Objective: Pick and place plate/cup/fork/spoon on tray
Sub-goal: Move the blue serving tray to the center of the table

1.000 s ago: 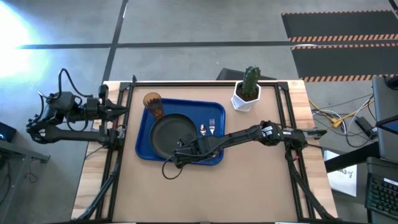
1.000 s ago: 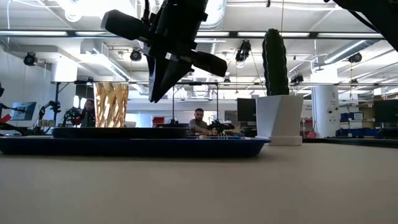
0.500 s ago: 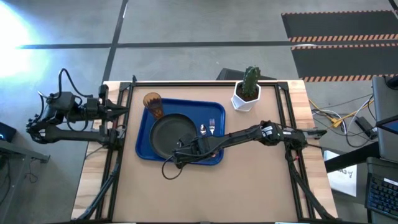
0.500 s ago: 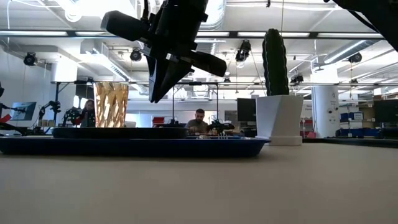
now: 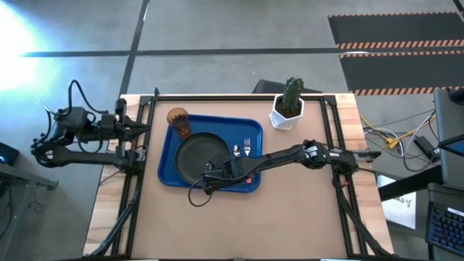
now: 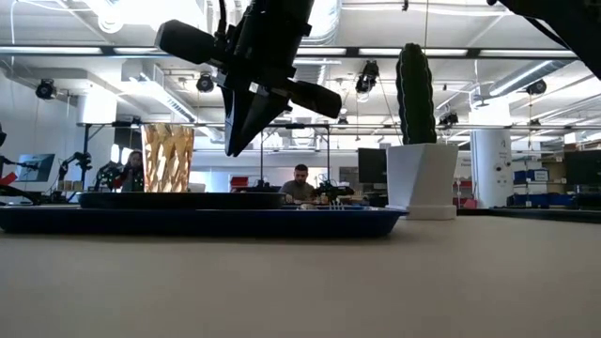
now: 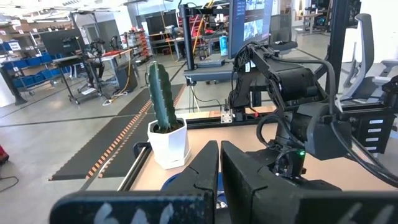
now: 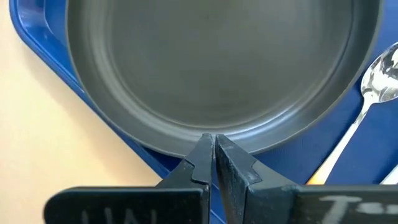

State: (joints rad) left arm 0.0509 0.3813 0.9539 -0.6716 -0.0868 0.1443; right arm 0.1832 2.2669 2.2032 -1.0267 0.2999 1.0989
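Observation:
The blue tray (image 5: 250, 129) lies on the table. On it rest the dark plate (image 5: 190, 158), the amber cup (image 5: 178, 120) upright at its far left corner, and the spoon (image 5: 236, 151) and fork (image 5: 247, 147) side by side to the plate's right. My right gripper (image 5: 206, 175) is shut and empty. It points down above the plate's near rim (image 8: 211, 129) and is clear of it in the low view (image 6: 234, 150). My left gripper (image 7: 219, 155) is shut and waits over the table's left edge (image 5: 138, 129).
A white pot with a green cactus (image 5: 290, 105) stands at the far edge, right of the tray; it also shows in the low view (image 6: 418, 141). Bare table lies in front of the tray (image 5: 239, 225). People sit in the room behind (image 6: 299, 183).

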